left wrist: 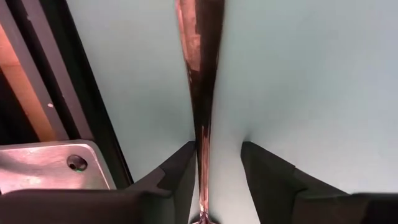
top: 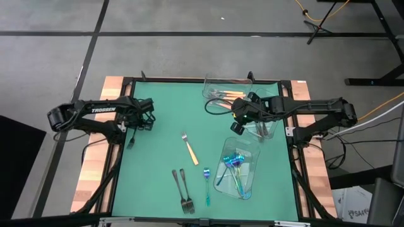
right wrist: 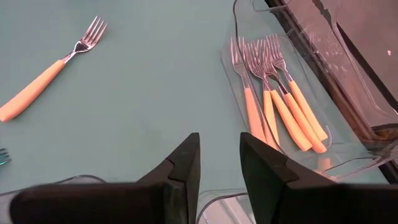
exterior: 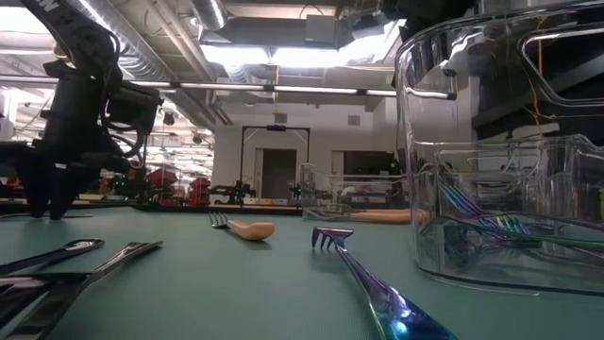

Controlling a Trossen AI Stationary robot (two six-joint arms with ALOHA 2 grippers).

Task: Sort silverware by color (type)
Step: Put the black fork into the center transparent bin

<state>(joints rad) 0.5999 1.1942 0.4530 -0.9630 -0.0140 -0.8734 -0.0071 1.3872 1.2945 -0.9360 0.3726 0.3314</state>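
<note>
A dark fork (left wrist: pixel 199 74) lies flat on the green mat by its left edge (top: pixel 130 143). My left gripper (left wrist: pixel 217 171) points down over it, open, with one finger on each side of the handle's narrow part. My right gripper (right wrist: pixel 219 162) hovers open and empty above the trays at the far right (top: pixel 238 126). Loose on the mat are an orange-handled fork (top: pixel 190 149), two dark forks (top: pixel 184 189) and a blue-teal fork (top: pixel 206 183). Several orange forks (right wrist: pixel 280 106) lie in a clear tray (right wrist: pixel 348 155). Blue-teal forks (top: pixel 233 165) lie in another tray (top: pixel 249 183). My left gripper comes from above with its fingers across the dark fork's narrow handle part (left wrist: pixel 201 146). One finger (left wrist: pixel 180 177) stands right at the fork's side; I cannot tell whether it touches. The other finger is apart from it. The fork lies flat on the mat.
The mat's black frame (left wrist: pixel 93 112) and the wooden table edge run close beside my left gripper. A third clear tray (top: pixel 265 129) stands under my right arm. In the low view a tall clear tray wall (exterior: pixel 500 142) fills the right side.
</note>
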